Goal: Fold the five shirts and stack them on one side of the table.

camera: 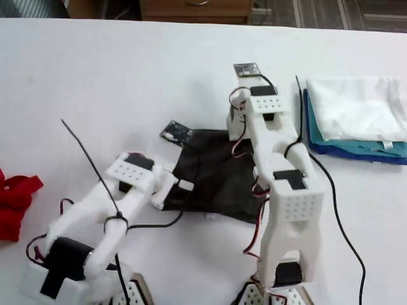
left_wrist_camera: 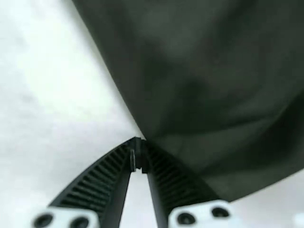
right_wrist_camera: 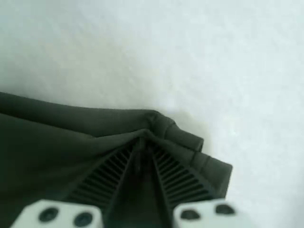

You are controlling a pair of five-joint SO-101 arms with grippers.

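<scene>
A wooden cabinet, perhaps a drawer unit, stands on grey carpet.

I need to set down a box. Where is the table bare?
The table is bare along the far side and between the red shirt and the left arm. It is crowded in the middle, where the left gripper and right gripper hold the black shirt, and by the folded stack on the right.

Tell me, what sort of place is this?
Probably a robotics lab or test room: two white robot arms stand at a white table, with a black shirt between them and folded shirts stacked at one side.
</scene>
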